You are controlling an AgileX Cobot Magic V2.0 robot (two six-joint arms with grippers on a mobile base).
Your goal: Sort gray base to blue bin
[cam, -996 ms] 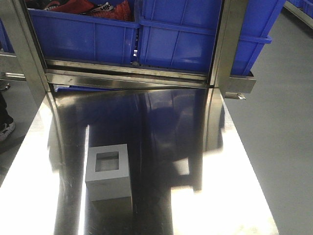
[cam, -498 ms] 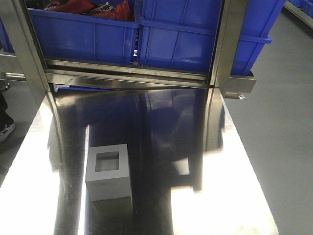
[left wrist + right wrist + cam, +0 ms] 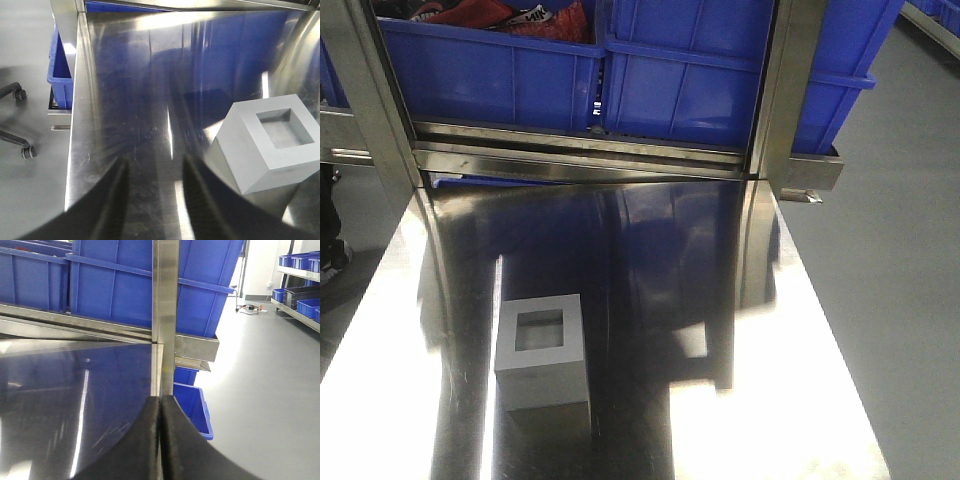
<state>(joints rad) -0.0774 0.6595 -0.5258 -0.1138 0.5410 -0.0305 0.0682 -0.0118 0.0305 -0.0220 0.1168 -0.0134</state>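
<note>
Red items point(image 3: 490, 12) lie in one blue bin point(image 3: 485, 75); gray base point(image 3: 542, 350) outside.

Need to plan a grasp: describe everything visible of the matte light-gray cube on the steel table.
The matte light-gray cube has sharp edges and plain, unmarked sides; it could be foam or plastic. A shallow square recess sits in its top face, opening upward. It stands flat on the shiny stainless-steel table, near-left in the front view, slightly turned. Only the table touches it; the open left gripper hangs apart from it.
</note>
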